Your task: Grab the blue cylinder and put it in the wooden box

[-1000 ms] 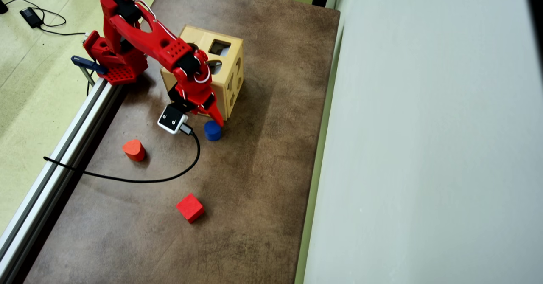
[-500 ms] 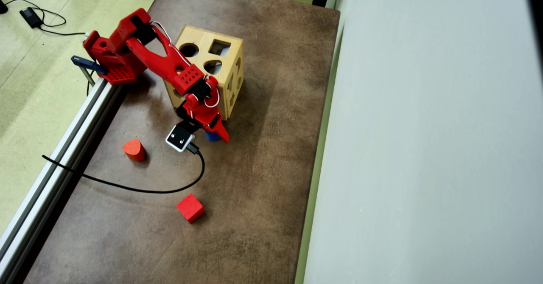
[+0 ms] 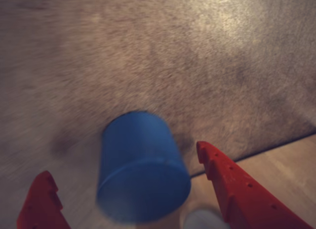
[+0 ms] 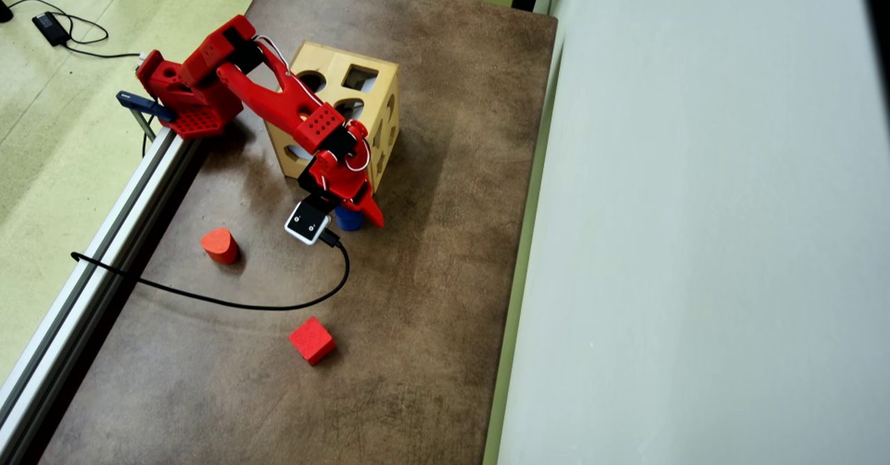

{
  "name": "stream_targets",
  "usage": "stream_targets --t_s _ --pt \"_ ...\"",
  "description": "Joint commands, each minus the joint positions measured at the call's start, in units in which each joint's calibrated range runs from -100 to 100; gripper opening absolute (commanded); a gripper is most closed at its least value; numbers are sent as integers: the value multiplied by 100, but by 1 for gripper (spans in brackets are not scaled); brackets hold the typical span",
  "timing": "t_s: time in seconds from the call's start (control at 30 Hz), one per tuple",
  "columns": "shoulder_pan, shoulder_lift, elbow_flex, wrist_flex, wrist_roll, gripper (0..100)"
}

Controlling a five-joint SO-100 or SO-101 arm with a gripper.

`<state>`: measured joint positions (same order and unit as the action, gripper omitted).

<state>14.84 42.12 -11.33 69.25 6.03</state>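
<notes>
In the wrist view the blue cylinder stands upright on the brown table, large and blurred, between my two red fingers. My gripper is open, with a gap on each side of the cylinder, narrower on the right. In the overhead view the gripper hangs low over the cylinder, which shows only as a blue sliver beneath it. The wooden box stands just behind, with cutouts in its top and side; the arm crosses over its near corner. Its light wood face fills the lower right of the wrist view.
An orange-red rounded block lies left of the gripper and a red cube nearer the front. A black camera cable curves across the table. A metal rail runs along the left edge, a grey wall along the right.
The arm has moved down beside the box. The gripper now straddles the blue cylinder, which was fully visible in front of it a second ago.
</notes>
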Motion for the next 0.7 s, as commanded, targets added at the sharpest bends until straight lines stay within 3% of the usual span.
stream_targets --t_s 0.0,0.13,0.47,0.67 --pt "-95 90 -200 51 10 43" --pt "-58 115 -200 51 -15 38" --pt "-20 107 -289 43 -39 10" --pt "-20 115 -289 51 -39 7"
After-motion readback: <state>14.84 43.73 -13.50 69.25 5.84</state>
